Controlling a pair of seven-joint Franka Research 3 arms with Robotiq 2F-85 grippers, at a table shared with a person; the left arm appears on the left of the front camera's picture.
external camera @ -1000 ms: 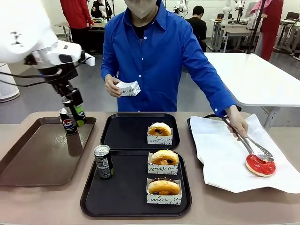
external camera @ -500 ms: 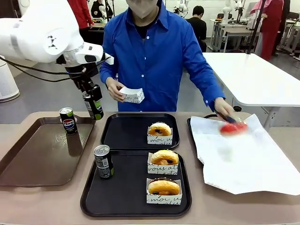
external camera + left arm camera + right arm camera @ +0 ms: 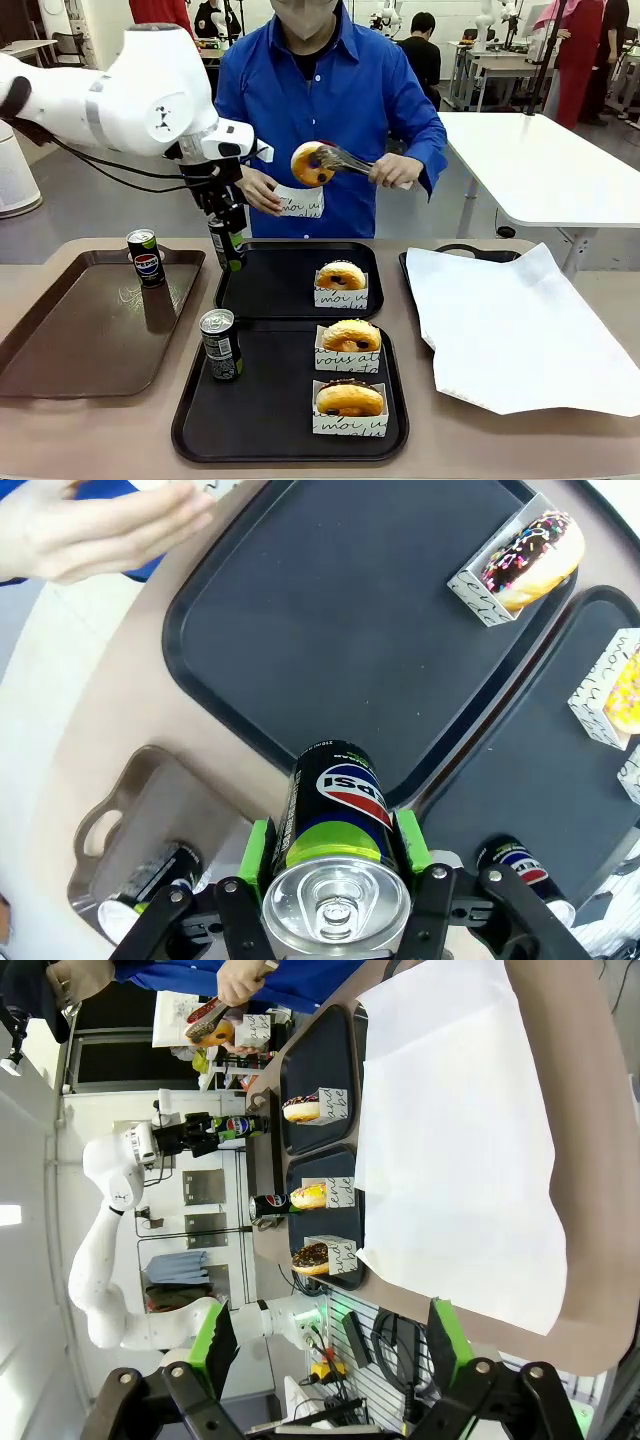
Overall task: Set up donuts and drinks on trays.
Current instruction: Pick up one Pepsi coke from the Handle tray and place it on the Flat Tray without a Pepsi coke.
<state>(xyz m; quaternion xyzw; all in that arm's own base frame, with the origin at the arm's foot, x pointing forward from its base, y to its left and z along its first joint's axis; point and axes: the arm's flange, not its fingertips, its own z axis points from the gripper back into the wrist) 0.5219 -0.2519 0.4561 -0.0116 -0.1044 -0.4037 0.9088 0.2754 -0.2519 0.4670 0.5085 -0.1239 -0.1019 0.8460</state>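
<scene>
Since a second ago, the can (image 3: 226, 243) clamped in the left end effector (image 3: 227, 240) is carried from the brown tray (image 3: 60, 330) to the far black tray (image 3: 270, 285)'s left rim; placement is judged next.

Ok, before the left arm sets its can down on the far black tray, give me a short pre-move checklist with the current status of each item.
1. Left end effector clamped on the can: ok.
2. Can upright in the front view: ok.
3. Far black tray has bare space on its left half: ok.
4. Person's hand off the tray: ok, it is past the far rim.
5. Can already over the tray: not ok, it hangs at the left rim.
6. Right end effector open and away: ok.
</scene>
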